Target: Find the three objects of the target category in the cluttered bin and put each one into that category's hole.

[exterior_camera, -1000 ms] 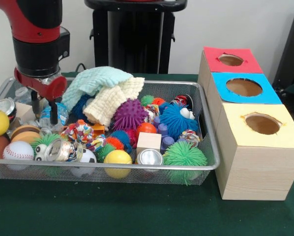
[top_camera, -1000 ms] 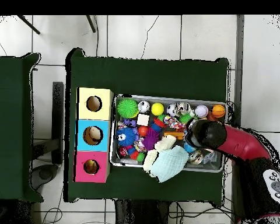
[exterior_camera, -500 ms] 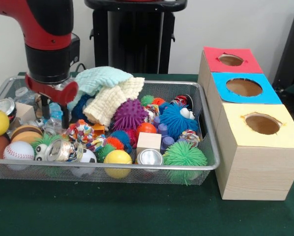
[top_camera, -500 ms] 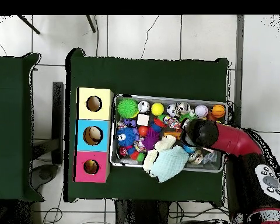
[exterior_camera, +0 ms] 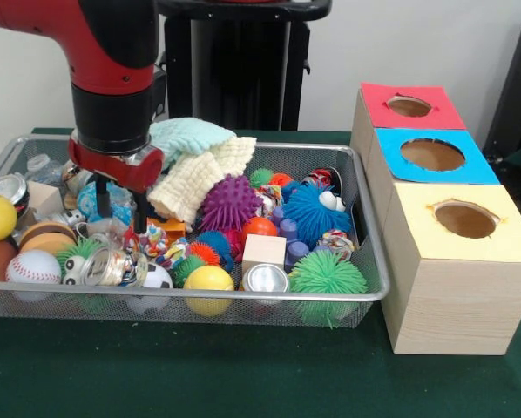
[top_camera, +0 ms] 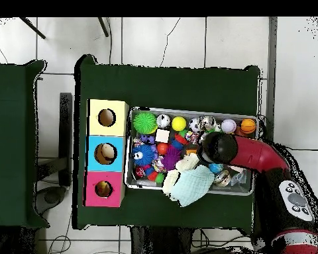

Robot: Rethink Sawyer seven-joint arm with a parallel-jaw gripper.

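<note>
The bin (exterior_camera: 365, 222) is silvery wire mesh with a smooth metal rim. It sits on a tabletop (exterior_camera: 243, 374) covered in matt dark green cloth. At the bin's 12 o'clock, two folded towels (exterior_camera: 199, 161) look like soft, ribbed knit, one mint, one cream. The purple ball (exterior_camera: 230, 202) and green ball (exterior_camera: 328, 274) are rubbery and bristling with spikes. The yellow ball (exterior_camera: 208, 279) is smooth and slightly glossy. A wooden cube (exterior_camera: 264, 250) shows pale, bare grain. The tin can (exterior_camera: 267, 279) has a shiny metal lid. At 3 o'clock, the box (exterior_camera: 456, 287) is light wood-grain, topped with matt coloured paper. The arm (exterior_camera: 112, 52) is glossy red plastic.
</note>
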